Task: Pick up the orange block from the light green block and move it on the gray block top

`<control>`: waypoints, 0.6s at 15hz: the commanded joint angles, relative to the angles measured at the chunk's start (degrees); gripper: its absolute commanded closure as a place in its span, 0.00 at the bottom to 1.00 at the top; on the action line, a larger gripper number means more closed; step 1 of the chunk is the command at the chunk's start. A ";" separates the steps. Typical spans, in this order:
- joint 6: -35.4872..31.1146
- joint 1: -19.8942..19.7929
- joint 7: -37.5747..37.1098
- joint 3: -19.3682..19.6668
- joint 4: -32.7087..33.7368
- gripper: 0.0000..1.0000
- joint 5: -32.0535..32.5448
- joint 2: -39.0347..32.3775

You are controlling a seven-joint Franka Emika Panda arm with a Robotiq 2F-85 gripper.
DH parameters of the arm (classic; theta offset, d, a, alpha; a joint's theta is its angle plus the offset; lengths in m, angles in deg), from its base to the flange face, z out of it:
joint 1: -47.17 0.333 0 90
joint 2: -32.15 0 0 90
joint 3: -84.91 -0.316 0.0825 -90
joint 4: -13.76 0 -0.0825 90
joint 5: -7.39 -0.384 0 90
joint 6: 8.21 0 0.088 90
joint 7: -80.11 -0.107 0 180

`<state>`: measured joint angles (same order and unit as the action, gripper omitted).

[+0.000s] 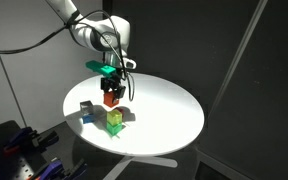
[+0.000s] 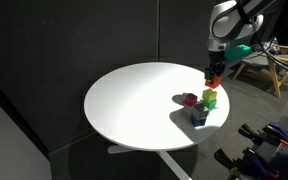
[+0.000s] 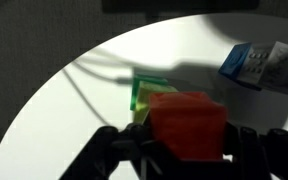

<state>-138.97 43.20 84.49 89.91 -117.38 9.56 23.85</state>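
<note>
My gripper (image 3: 187,150) is shut on the orange block (image 3: 187,125), an orange-red cube. In both exterior views the block (image 1: 111,99) (image 2: 213,81) hangs in the jaws a little above the light green block (image 1: 115,123) (image 2: 210,98). In the wrist view the light green block (image 3: 144,98) shows just behind and to the left of the held cube. The gray block (image 3: 280,66) lies at the upper right of the wrist view, touching a blue cube (image 3: 242,62). In an exterior view the gray block (image 1: 85,108) sits to the left of the light green one.
The blocks stand near the edge of a round white table (image 1: 169,110) (image 2: 134,100). A dark red object (image 2: 190,99) and the blue cube (image 2: 199,118) lie beside the light green block. Dark curtains hang behind the table. Equipment stands on the floor near the table (image 2: 264,140).
</note>
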 commanded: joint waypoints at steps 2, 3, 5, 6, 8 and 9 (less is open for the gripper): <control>0.72 1.83 -4.45 -1.68 -1.57 0.76 0.84 2.37; 0.74 2.33 -5.36 -2.05 -1.57 0.76 0.89 2.25; 0.68 3.30 -7.10 -2.72 -1.72 0.76 1.17 2.07; 0.60 3.79 -8.00 -2.99 -1.80 0.76 1.28 2.02; 0.59 4.68 -9.70 -3.56 -2.08 0.76 1.42 1.92; 0.58 5.13 -10.58 -3.85 -2.25 0.76 1.55 1.91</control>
<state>-138.91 47.52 77.23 86.81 -118.63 9.56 24.53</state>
